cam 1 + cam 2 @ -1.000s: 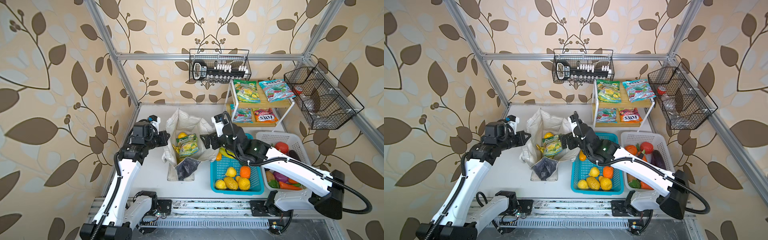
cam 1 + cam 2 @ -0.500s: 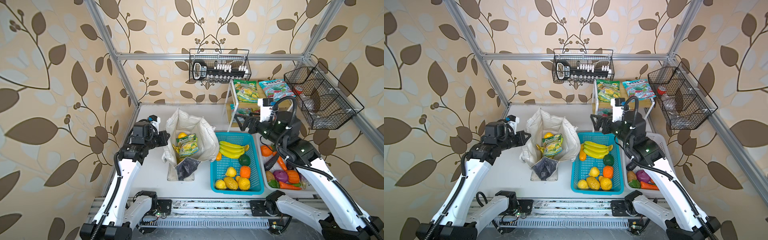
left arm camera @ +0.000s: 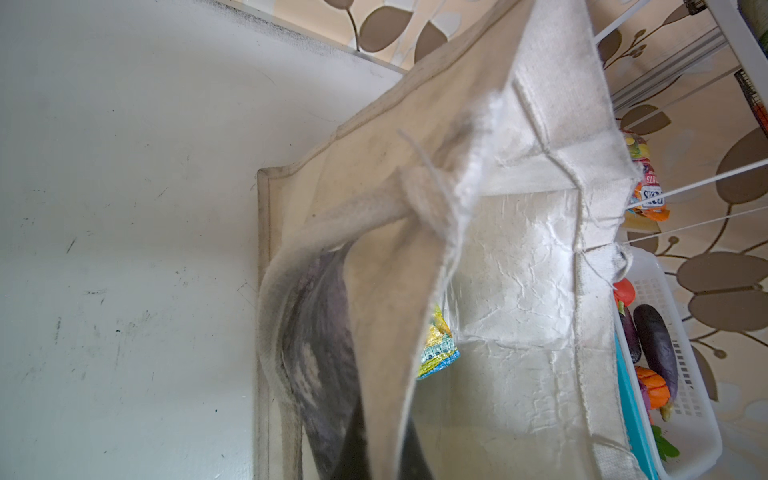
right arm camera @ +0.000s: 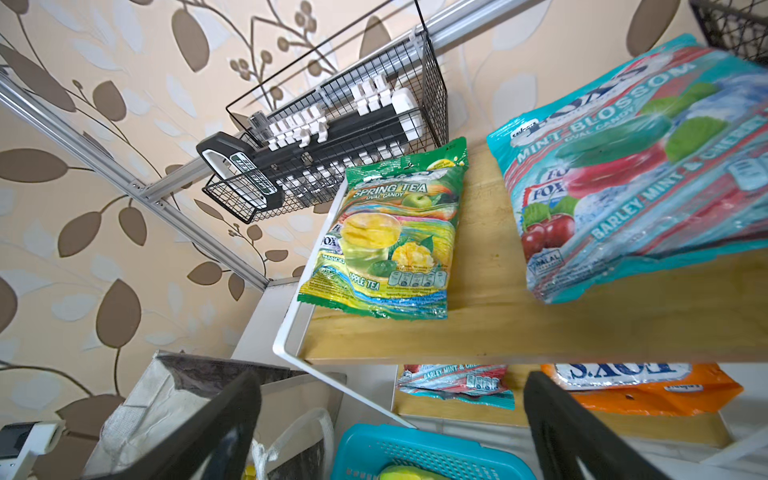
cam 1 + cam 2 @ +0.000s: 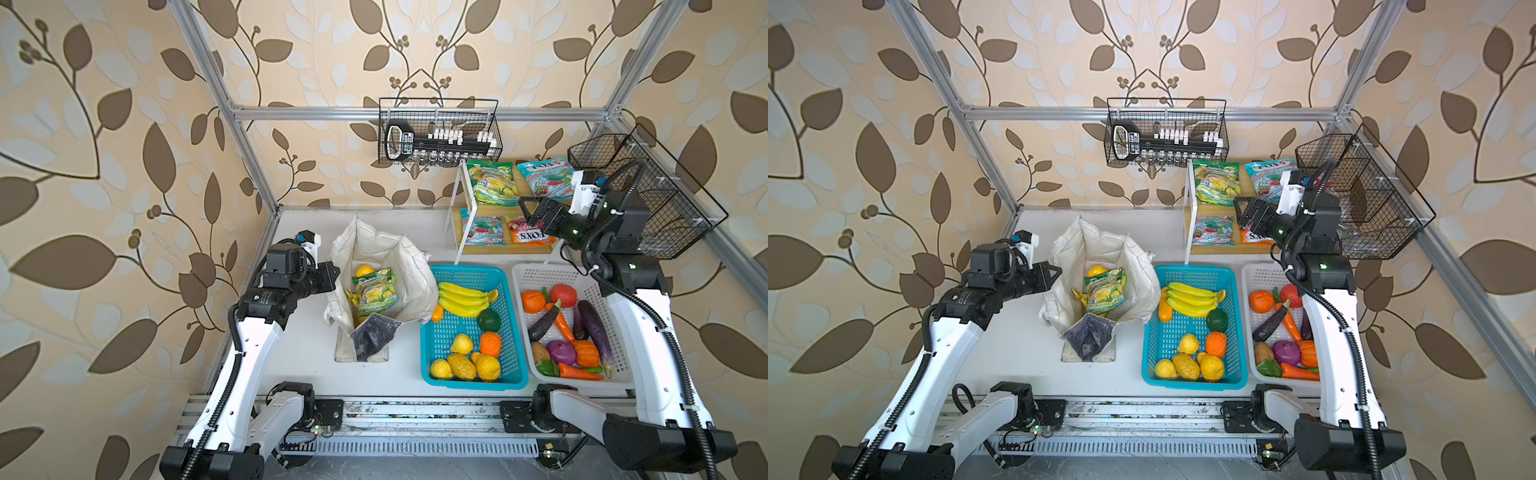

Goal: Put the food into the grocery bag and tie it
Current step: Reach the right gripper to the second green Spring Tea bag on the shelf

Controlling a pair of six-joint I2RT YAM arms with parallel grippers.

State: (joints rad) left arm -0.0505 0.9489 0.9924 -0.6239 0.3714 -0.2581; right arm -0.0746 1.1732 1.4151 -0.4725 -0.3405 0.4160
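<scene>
Reaching toward the shelf (image 4: 498, 328), we have the right jaws wide open and empty, near the green packet (image 4: 390, 237) and the blue packet (image 4: 644, 174). Room is tight there: the shelf's white edge lies below and a wire basket (image 5: 685, 208) sits close behind the arm. A glossy packet could slide away or slip out of a shallow pinch. Our left jaws are closed on the rim of the bag (image 5: 415, 274), which stands open on the counter (image 5: 299, 345), touching the blue basket (image 5: 469, 272). Any tug could fold its mouth shut.
</scene>
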